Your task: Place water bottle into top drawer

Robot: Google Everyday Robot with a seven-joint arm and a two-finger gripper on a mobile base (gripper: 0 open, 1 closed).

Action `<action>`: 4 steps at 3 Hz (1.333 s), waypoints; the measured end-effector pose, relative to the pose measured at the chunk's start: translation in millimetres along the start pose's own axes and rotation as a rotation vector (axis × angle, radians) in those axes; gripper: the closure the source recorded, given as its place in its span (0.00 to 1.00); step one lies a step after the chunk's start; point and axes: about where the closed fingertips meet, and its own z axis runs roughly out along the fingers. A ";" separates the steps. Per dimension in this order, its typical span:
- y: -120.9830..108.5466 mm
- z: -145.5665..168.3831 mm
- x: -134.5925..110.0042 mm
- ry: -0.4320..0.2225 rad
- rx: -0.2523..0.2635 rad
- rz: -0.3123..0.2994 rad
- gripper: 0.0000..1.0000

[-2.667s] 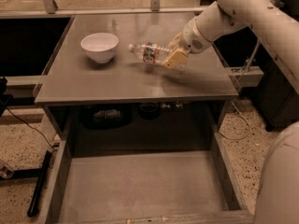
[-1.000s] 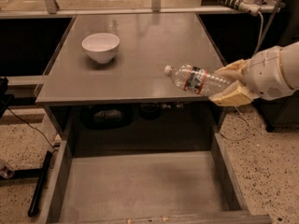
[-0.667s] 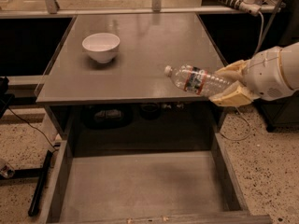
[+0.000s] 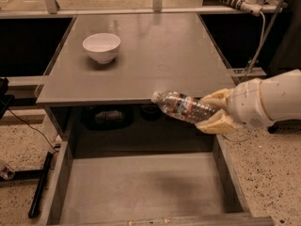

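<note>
Camera view: off counter's (image 4: 141,55) front-right corner, clasping seemingly light, crushable water bottle (image 4: 181,105) by base in gripper (image 4: 212,113), hovering over top drawer (image 4: 141,187).

Table (image 4: 160,55): white bowl (image 4: 101,46), seemingly empty, rear left; tool (image 4: 211,112) off front-right corner.

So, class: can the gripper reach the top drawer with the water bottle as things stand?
Probably yes: the gripper holds the water bottle above the top drawer, which stands open with nothing visible between them.
</note>
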 end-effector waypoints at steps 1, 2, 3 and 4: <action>20.6 28.5 19.5 0.007 -0.016 0.023 1.00; 28.7 56.0 39.3 0.011 -0.003 0.018 1.00; 29.3 85.4 59.8 0.004 0.029 0.008 1.00; 43.1 148.1 75.4 -0.049 0.013 0.002 1.00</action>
